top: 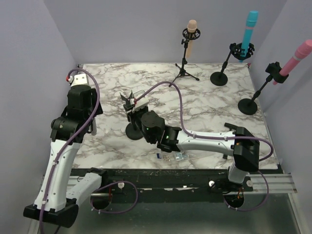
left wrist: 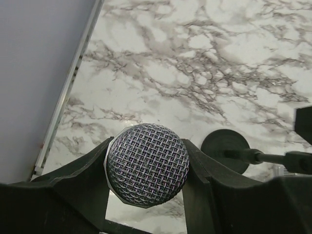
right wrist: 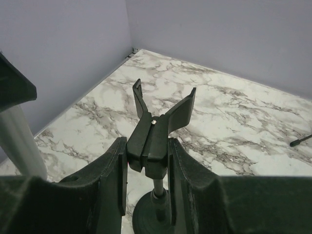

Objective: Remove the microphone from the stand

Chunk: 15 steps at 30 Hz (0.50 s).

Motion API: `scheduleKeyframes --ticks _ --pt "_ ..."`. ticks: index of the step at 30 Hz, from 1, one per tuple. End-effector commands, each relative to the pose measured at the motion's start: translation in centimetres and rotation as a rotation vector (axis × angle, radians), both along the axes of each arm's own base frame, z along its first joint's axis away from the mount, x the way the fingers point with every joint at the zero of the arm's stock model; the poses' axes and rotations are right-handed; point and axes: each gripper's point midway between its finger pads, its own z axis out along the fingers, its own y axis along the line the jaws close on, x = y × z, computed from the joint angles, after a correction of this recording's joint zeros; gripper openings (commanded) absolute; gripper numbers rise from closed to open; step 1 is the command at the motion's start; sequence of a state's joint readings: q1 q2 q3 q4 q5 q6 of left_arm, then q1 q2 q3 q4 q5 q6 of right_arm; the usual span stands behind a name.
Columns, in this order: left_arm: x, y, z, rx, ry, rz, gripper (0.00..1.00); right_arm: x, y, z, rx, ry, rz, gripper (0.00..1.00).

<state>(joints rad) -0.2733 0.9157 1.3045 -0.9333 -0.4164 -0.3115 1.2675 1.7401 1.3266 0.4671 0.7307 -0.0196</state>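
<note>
The microphone has a silver mesh head (left wrist: 147, 165) and a grey handle (right wrist: 19, 141). My left gripper (left wrist: 147, 158) is shut on it just below the head and holds it upright, head up, above the table's left side. In the top view the left gripper (top: 80, 100) hides most of the microphone. The black stand's round base (top: 134, 131) rests on the marble table, with its forked clip (right wrist: 157, 124) empty. My right gripper (right wrist: 147, 146) is around the clip's body (top: 130, 103). The base also shows in the left wrist view (left wrist: 225, 150).
Three other stands line the back and right: a tan microphone (top: 191, 30) on a tripod, a blue one (top: 250, 27) and a pink one (top: 297, 57) on round bases. Small loose items (top: 175, 157) lie at the near edge. Purple walls enclose the table.
</note>
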Motion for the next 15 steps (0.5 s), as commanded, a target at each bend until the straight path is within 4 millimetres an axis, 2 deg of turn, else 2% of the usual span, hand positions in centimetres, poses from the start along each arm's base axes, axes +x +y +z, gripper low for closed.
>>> scheduleKeyframes --ticks 1,4,8,12,15 --pt "2.2 1.1 -1.8 -0.139 0.013 0.038 0.00 -0.5 0.0 -1.8 -0.060 0.074 0.026 0.27" --pt "4.7 2.0 -3.9 -0.210 0.050 0.113 0.00 -0.6 0.5 -1.9 -0.065 0.078 0.053 0.49" --pt "7.7 4.3 -5.6 -0.342 0.020 0.264 0.00 -1.1 1.6 -1.0 -0.064 0.084 0.112 0.66" --pt "10.6 5.7 -4.4 -0.410 -0.042 0.350 0.00 -1.6 2.0 0.4 -0.092 0.082 0.152 0.98" --pt "13.0 6.5 -3.7 -0.511 -0.066 0.357 0.00 -1.9 1.7 1.9 -0.088 0.075 0.165 1.00"
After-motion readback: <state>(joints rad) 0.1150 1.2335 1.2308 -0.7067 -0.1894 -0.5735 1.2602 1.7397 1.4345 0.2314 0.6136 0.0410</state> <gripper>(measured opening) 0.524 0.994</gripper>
